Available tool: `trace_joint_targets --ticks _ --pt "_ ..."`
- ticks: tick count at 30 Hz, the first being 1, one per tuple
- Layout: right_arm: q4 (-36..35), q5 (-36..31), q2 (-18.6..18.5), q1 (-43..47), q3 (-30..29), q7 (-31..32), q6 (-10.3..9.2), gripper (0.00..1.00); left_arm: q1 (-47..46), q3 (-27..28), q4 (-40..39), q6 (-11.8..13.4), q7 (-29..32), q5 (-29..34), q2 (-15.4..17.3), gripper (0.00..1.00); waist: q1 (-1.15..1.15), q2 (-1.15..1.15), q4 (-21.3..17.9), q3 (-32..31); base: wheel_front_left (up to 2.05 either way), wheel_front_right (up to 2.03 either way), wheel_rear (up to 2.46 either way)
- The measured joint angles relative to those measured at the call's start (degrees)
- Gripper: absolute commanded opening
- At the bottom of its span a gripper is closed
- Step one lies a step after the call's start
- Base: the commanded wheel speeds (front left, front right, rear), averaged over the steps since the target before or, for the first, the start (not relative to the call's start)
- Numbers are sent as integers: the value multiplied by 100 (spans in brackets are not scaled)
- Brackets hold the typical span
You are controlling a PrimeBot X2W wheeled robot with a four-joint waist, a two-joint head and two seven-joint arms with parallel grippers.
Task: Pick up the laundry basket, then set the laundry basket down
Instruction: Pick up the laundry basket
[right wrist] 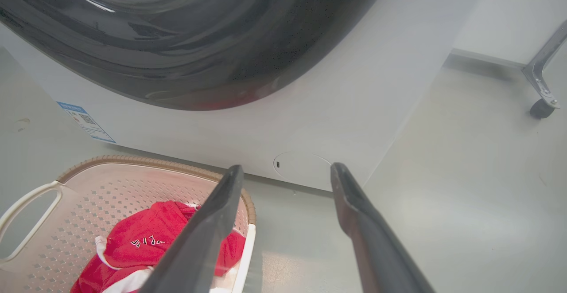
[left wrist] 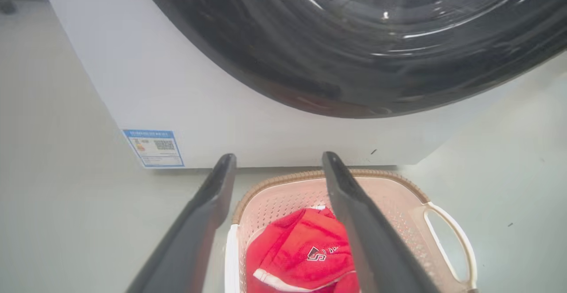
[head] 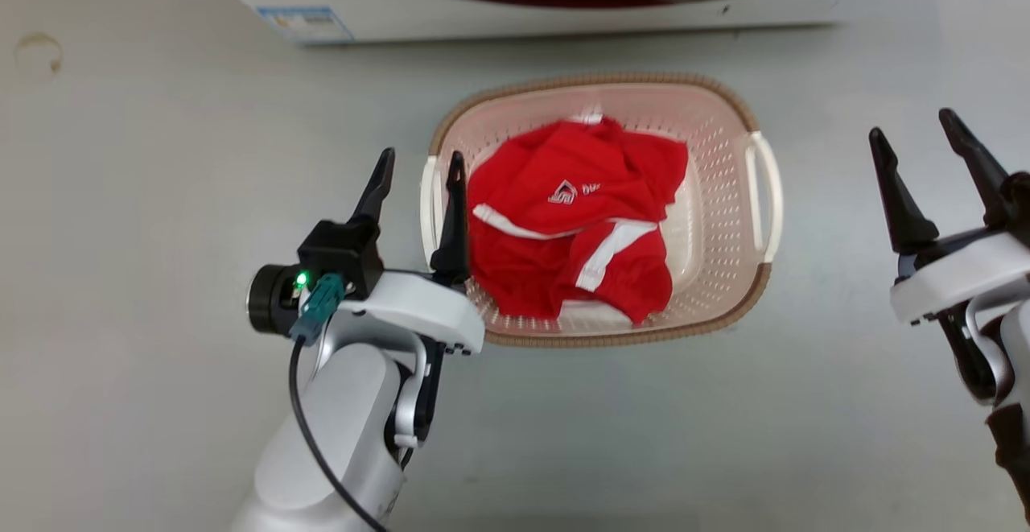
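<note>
The basket stands on the floor between the two hands, just short of the washer that lies beyond their fingertips. A red garment with white trim lies crumpled inside it.

The left hand is open, fingers spread and pointing toward the washer. It straddles the basket's left end: the white left handle sits in the gap between the fingers, the outer finger outside the basket and the inner finger over the wall on the garment's side. Whether either finger touches the handle cannot be told. In the left wrist view the brown rim curves just past the fingertips, and a blue label on the washer sits beyond the outer finger.

The right hand is open too and holds nothing. It hangs well apart from the basket, out past the white right handle, over bare floor. In the right wrist view its inner finger crosses in front of that end of the basket, bare floor lies between the fingers, and a caster stands far off beyond the outer finger.
</note>
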Motion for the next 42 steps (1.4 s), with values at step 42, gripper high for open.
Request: trace_joint_targets --ticks 42 --pt "667 202 -193 -1064 811 -1 0 100 -1924 -1491 1312 486 -129 -1579 -46 100 0 0 369 2102 0 0 0"
